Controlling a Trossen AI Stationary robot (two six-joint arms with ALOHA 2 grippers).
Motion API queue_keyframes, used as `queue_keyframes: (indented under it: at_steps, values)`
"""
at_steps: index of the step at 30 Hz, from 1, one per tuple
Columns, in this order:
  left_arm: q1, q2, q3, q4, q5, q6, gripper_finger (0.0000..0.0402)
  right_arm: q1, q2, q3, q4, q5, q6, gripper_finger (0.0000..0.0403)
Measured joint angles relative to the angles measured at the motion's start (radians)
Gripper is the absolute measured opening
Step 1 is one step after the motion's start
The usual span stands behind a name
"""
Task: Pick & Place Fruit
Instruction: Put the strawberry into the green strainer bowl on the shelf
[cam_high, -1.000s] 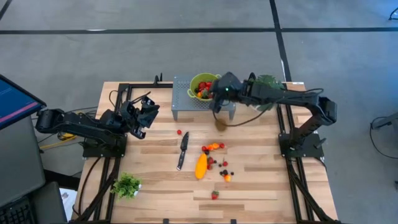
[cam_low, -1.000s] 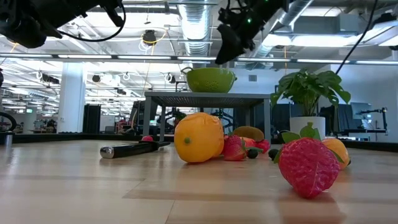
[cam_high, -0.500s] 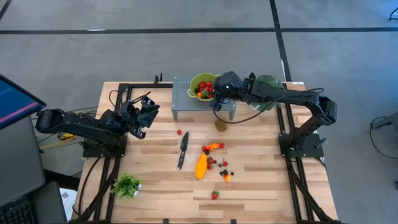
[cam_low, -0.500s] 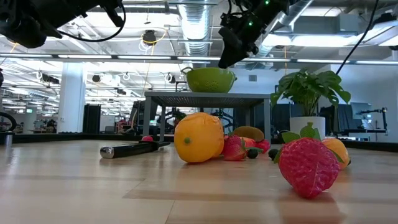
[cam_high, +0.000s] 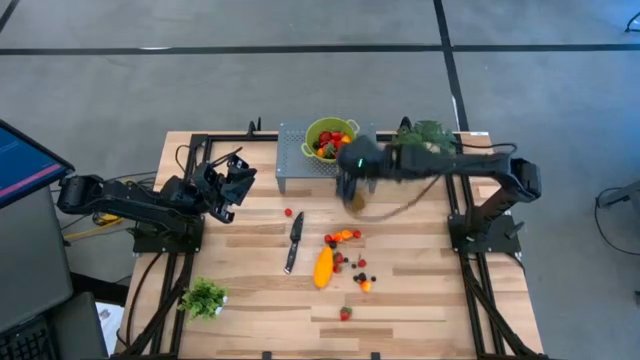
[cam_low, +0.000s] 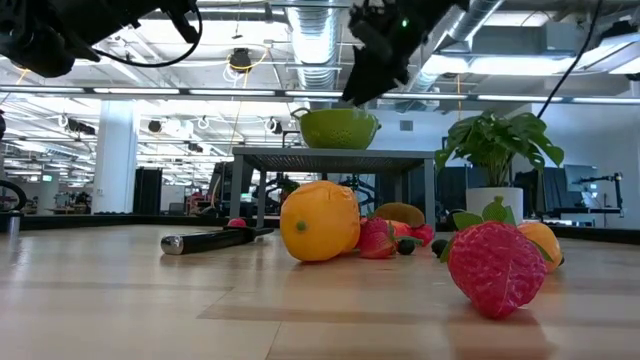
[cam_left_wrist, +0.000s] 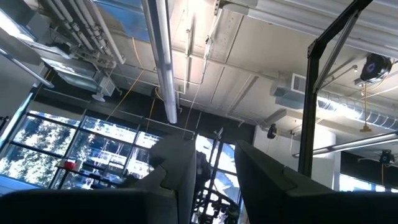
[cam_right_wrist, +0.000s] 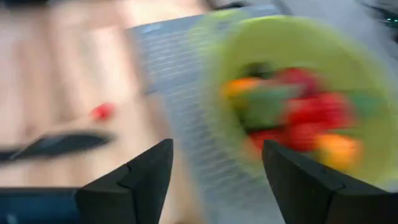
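the right gripper (cam_right_wrist: 214, 180) is hovering with its fingers parted and nothing between them, just beside the green plastic bowl (cam_high: 330, 135) standing on the grey perforated metal stand (cam_high: 300, 160) at the worktop's far edge; some small red and orange fruit pieces (cam_high: 326, 146) are lying in that bowl. the remaining toy fruit (cam_high: 345, 262), with the elongated yellow-orange piece (cam_high: 323, 266), is lying mid-worktop beside a black-handled knife (cam_high: 293, 240). the left gripper (cam_high: 232, 185) is waiting near the left edge, fingers slightly apart, gripping nothing.

one knife (cam_high: 293, 242), one bowl (cam_high: 328, 139), two plants (cam_high: 204, 297)
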Motion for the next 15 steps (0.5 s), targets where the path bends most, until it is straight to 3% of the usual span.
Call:
queue_keyframes:
  at_steps: [6,15]
  values:
    - [0.0,0.0,0.0,0.0,0.003,0.0,0.0106,0.195,0.037,-0.066,-0.02,0.005,0.061,0.0212]
    - [0.0,0.0,0.0,0.0,0.003,0.0,0.0106,0.435,0.038,-0.197,-0.014,0.0,0.306,0.0196]
